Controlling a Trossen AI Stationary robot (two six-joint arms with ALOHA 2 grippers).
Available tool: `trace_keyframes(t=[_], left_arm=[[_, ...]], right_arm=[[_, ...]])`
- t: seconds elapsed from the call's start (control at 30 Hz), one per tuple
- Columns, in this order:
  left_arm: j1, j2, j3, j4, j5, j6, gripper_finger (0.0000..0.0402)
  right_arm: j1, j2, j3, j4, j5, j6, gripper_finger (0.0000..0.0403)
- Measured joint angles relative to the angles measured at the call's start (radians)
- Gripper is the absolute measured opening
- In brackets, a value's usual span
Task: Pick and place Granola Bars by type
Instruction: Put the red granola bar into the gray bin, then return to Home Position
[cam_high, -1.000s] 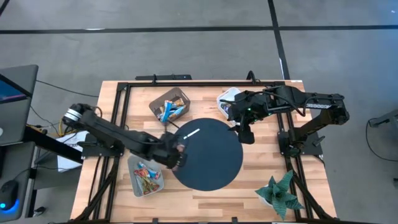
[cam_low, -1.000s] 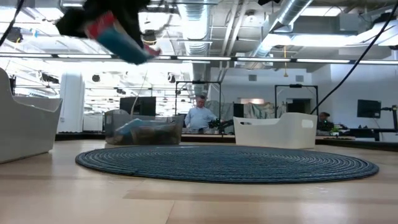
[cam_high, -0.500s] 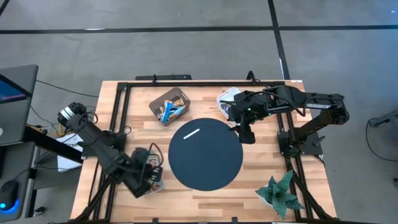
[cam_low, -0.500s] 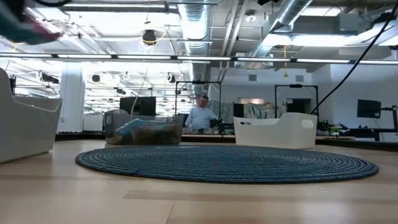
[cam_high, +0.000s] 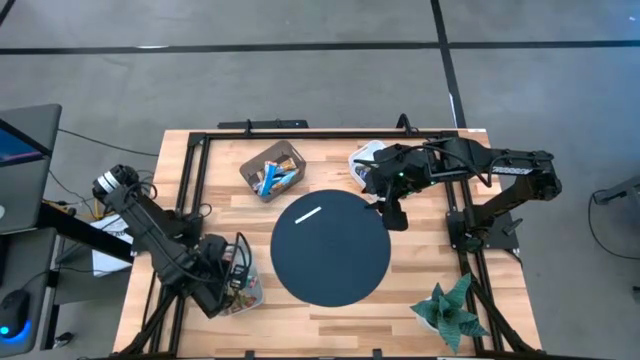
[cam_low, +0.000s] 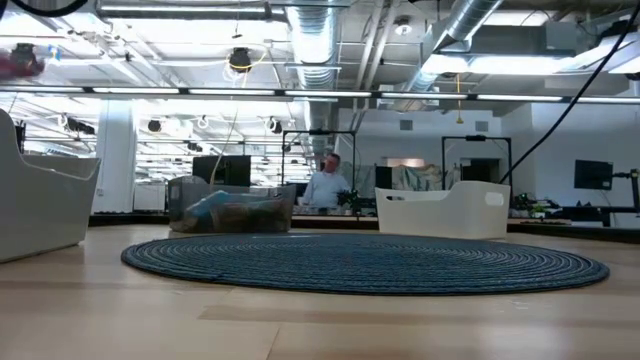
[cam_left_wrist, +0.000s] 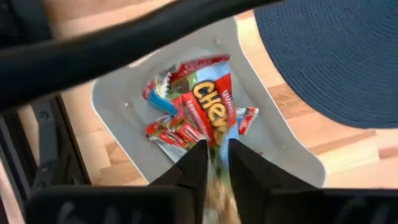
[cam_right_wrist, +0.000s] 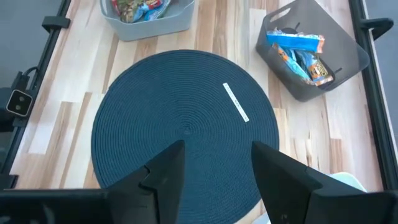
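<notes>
My left gripper (cam_left_wrist: 216, 155) is starting to let go of a red and blue granola bar (cam_left_wrist: 211, 109) above the near-left white bin (cam_left_wrist: 121, 124), which holds several red-wrapped bars (cam_left_wrist: 174, 130). In the high view this gripper (cam_high: 228, 282) is over that bin (cam_high: 250, 298). The far grey bin (cam_right_wrist: 336, 65) holds blue and orange-brown bars (cam_right_wrist: 297, 42). My right gripper (cam_right_wrist: 214, 165) is open and hovers over the far right edge of the round blue mat (cam_high: 332, 248), touching nothing. A thin white stick (cam_right_wrist: 236, 102) lies on the mat. My left gripper still has the red and blue bar by one end (cam_left_wrist: 214, 142) between its two fingers, coming from above and pointing down. The bar hangs below the fingers over the pile of red bars. Whether its lower end touches the pile, I cannot tell.
A white bin (cam_high: 366, 158) stands at the far right beside my right arm. A green plant (cam_high: 448, 310) sits at the near right corner. Black frame rails (cam_high: 190, 190) run along the table's sides. In the low view a person (cam_low: 326, 186) sits in the room beyond.
My left gripper has carried the bar from the mat's left edge toward the table's near-left corner and now hangs over the near-left bin, starting to let go of the bar. The right arm has kept still.
</notes>
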Motion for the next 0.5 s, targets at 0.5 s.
trace_keyframes(t=[0.5], left_arm=[[0.000, 0.000, 0.087, -0.024, -0.301, 0.191, 0.0196]], right_arm=[[0.028, -0.025, -0.001, 0.005, -0.008, -0.004, 0.0177]])
